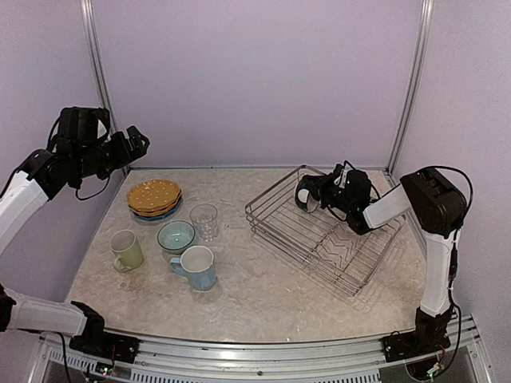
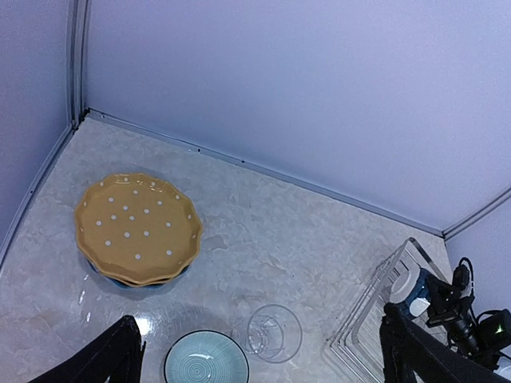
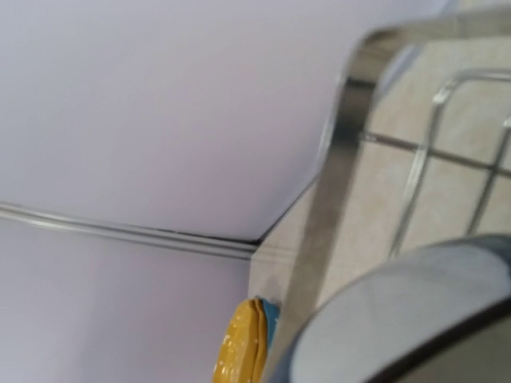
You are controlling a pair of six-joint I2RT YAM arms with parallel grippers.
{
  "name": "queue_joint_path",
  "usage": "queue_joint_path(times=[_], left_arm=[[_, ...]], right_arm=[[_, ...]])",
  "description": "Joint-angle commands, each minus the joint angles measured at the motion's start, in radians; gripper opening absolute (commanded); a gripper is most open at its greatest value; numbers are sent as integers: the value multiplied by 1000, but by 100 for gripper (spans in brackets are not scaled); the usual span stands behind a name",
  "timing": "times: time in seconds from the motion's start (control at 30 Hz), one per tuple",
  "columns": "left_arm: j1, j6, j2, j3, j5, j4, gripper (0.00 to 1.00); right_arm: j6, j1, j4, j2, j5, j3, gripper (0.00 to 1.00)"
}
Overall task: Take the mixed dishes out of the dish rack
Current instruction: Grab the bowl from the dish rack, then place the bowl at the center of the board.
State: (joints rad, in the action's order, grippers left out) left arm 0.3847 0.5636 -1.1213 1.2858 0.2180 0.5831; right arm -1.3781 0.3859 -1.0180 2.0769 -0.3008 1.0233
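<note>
the dark-blue white-lined bowl [image 1: 303, 196] is up on its edge at the far left corner of the dish rack [image 1: 351, 249], tilted, its pale inside facing left, and it sits right at the tip of the right gripper [image 1: 313, 190], whose arm reaches in over the rack from the right. that gripper is clamped down tight on the bowl's rim; in the right wrist view the bowl's pale inside fills the lower right corner, very close and blurred, with the rack's rim wire crossing just behind it, and the fingers themselves can't be made out there. whether the bowl's lower edge touches the wire i can't tell. the rack's zigzag dividers show bare beneath the arm. over on the left half of the table [image 1: 263, 291] the other dishes are set out: the yellow plates [image 1: 154, 195] stacked on the blue speckled plate [image 1: 165, 214] near the back, the clear glass [image 1: 204, 221] just right of them, the teal bowl [image 1: 176, 235] beside the glass, the pale green mug [image 1: 126, 250] to the left and the light blue mug [image 1: 197, 267] nearest the front. the left gripper [image 1: 137, 140] hangs high above the far left corner, well apart from everything, jaws spread as wide as they go and holding nothing, its fingers [image 2: 108, 361] framing the plates, glass and teal bowl below.
</note>
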Motion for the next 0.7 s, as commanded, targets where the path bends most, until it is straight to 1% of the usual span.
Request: queue_joint_path(times=[0.0, 0.2, 0.3, 0.4, 0.47, 0.57, 0.67], left_arm=[[7, -10, 2, 13, 21, 36, 99], [7, -10, 7, 8, 30, 47, 99], [8, -9, 12, 7, 35, 51, 99], [7, -14, 18, 7, 45, 57, 99], [7, -17, 21, 9, 52, 64, 99], [8, -21, 28, 9, 58, 72, 99], [7, -24, 31, 9, 66, 79, 99]], right_arm=[[7, -12, -34, 4, -30, 40, 0], [62, -18, 41, -44, -66, 81, 0], [145, -11, 156, -83, -96, 140, 0], [279, 3, 353, -143, -115, 204, 0], [414, 21, 531, -181, -106, 266, 0], [677, 81, 870, -221, -44, 400, 0], [927, 172, 1181, -221, 49, 548, 0]])
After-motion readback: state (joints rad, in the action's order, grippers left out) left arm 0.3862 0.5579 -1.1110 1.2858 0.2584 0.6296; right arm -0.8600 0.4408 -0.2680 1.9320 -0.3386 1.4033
